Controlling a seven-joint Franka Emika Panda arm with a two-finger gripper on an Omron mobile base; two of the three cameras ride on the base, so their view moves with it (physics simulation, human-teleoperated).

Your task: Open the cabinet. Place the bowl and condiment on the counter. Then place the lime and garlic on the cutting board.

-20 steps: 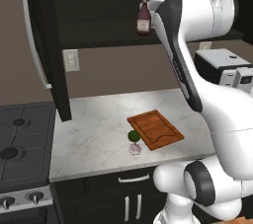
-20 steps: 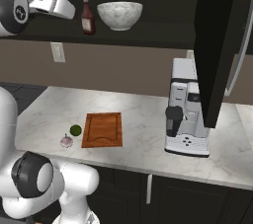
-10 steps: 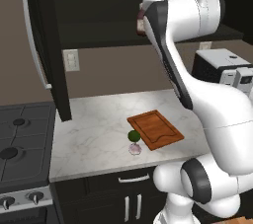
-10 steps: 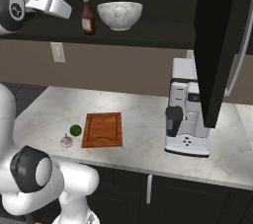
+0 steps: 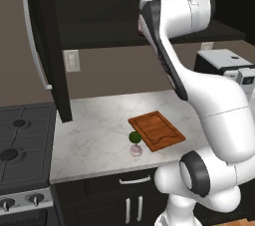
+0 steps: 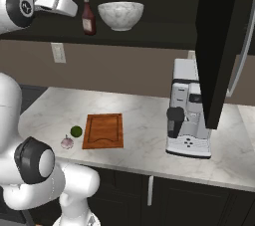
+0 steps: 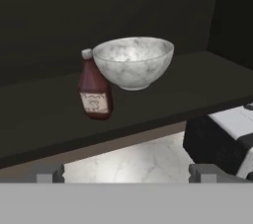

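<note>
Standing open, the cabinet (image 6: pixel 219 46) shows the condiment (image 7: pixel 94 89) just left of the bowl (image 7: pixel 133 62) on its shelf. Spread wide, the gripper (image 7: pixel 126 173) holds nothing. Garlic (image 6: pixel 66 142) and lime (image 6: pixel 76 131) lie on the bench (image 6: pixel 144 135) left of the cutting board (image 6: pixel 104 130).

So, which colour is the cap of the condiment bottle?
White; the condiment cap shows best in the hand view.

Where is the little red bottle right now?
The small dark-red bottle with the white cap stands on the open black wall cabinet's shelf, just left of the wide white marbled bowl in the right base view.
</note>
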